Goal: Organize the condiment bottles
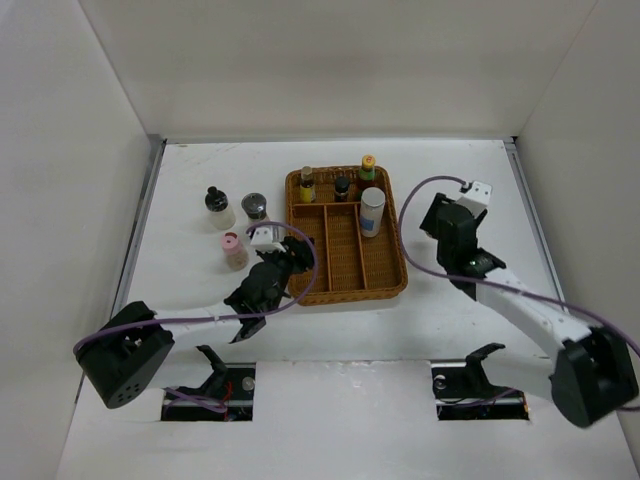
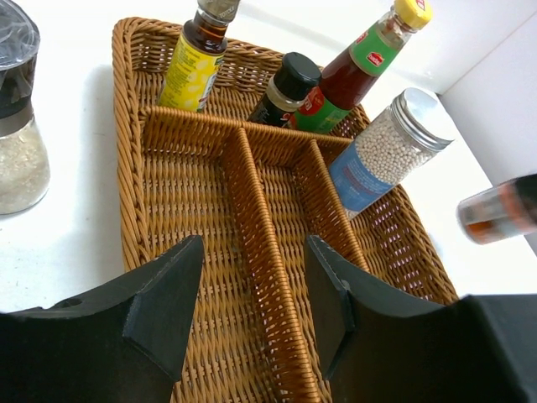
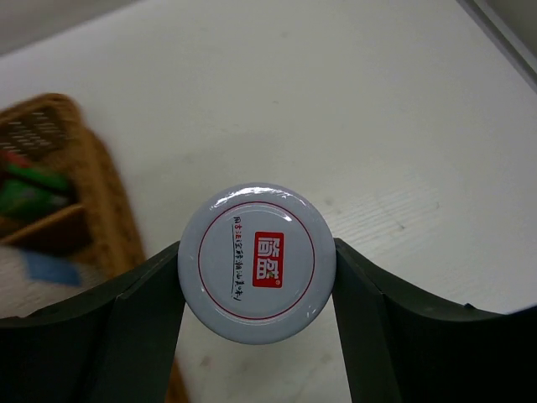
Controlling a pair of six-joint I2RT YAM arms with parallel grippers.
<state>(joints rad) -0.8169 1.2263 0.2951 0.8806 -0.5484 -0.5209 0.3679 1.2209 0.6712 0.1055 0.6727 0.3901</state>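
The wicker tray (image 1: 385, 280) holds a yellow-labelled dark bottle (image 1: 307, 185), a small dark bottle (image 1: 342, 187), a green yellow-capped bottle (image 1: 367, 168) and a silver-lidded glass jar (image 1: 372, 212). They also show in the left wrist view: the yellow-labelled bottle (image 2: 195, 63), the small dark one (image 2: 285, 88), the green one (image 2: 357, 71) and the jar (image 2: 386, 151). My left gripper (image 1: 285, 260) is open and empty over the tray's near left part (image 2: 254, 248). My right gripper (image 1: 440, 222) is right of the tray, shut on the white bottle's lid (image 3: 257, 261), seen from above.
Left of the tray stand a black-capped white bottle (image 1: 218, 208), a silver-topped glass grinder (image 1: 255, 207) and a pink-lidded bottle (image 1: 234, 250). The grinder (image 2: 17, 126) is close on my left gripper's left. White walls enclose the table on three sides.
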